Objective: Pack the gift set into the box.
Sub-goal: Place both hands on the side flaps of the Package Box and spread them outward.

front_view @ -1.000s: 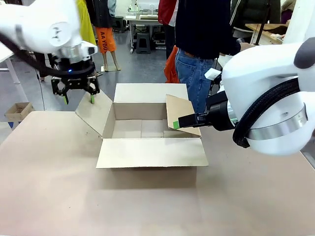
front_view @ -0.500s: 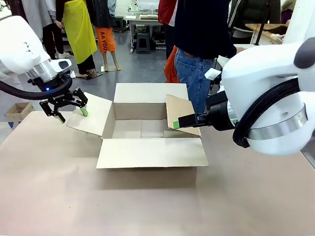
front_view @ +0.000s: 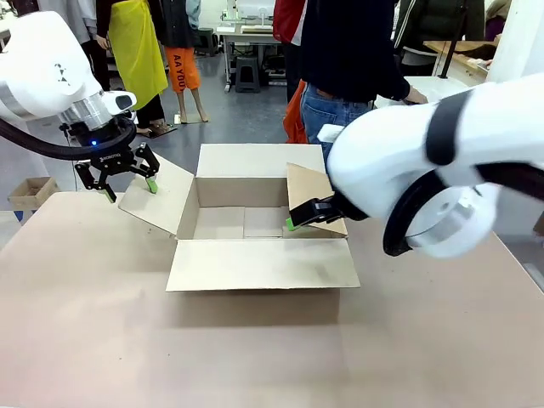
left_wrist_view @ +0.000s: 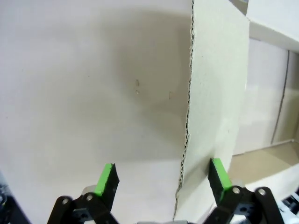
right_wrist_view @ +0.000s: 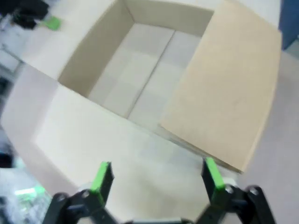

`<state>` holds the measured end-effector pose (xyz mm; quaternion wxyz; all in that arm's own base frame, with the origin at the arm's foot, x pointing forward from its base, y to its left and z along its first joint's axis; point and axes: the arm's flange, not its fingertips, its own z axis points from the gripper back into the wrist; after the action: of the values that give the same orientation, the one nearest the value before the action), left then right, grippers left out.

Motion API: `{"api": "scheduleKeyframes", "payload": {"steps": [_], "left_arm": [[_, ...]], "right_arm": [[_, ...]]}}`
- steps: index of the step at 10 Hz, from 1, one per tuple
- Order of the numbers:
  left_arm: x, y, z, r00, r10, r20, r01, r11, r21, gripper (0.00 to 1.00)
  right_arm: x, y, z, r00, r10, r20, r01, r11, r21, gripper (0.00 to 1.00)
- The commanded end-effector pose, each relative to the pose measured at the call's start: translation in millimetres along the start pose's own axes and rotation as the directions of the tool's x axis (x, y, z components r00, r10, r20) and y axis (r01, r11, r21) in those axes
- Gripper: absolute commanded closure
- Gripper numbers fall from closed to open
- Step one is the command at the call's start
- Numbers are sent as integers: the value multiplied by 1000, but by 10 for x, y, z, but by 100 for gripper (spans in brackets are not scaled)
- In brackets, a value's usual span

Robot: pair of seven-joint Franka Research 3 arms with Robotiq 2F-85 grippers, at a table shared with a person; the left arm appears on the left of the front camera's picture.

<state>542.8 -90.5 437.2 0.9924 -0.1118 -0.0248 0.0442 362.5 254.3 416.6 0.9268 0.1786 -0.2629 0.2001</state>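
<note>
Front view: the box [front_view: 255, 191], flaps open and floor bare, sits between left jaws and right jaws, both spread.

Left arm [front_view: 47, 72] enters from upper left of frame, wrist turned down. Left gripper [front_view: 130, 189] hangs below it, slightly tilted, fingers spread wide. Right arm [front_view: 442, 170] bulks across right side, reaching toward centre. Right gripper [front_view: 297, 219] sits mid-frame, fingers apart.

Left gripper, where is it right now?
In the front view the left gripper is open on the robot's left side, just over the outer edge of the left flap of the box.
</note>
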Motion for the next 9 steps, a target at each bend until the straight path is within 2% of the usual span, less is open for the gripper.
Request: {"api": "scheduleKeyframes", "payload": {"steps": [1, 2, 4, 5, 7, 9], "left_arm": [[3, 9, 1, 1000, 12, -1, -12, 1000, 14, 0], [3, 9, 1, 1000, 12, -1, -12, 1000, 14, 0], [3, 9, 1, 1000, 12, -1, -12, 1000, 14, 0], [3, 9, 1, 1000, 12, -1, -12, 1000, 14, 0], [3, 9, 1, 1000, 12, -1, -12, 1000, 14, 0], [3, 9, 1, 1000, 12, -1, -12, 1000, 14, 0]], "right_arm": [[861, 334, 591, 978, -25, -205, -1, 992, -127, 0], [1009, 406, 602, 972, -11, -234, -25, 988, -150, 0], [1247, 580, 375, 963, 29, -267, -86, 975, -204, 0], [1320, 625, 201, 965, 30, -260, -89, 972, -219, 0], [1404, 721, -250, 969, -11, -248, -74, 942, -328, 0], [1436, 820, -777, 984, 5, -178, -86, 888, -451, 0]]}}
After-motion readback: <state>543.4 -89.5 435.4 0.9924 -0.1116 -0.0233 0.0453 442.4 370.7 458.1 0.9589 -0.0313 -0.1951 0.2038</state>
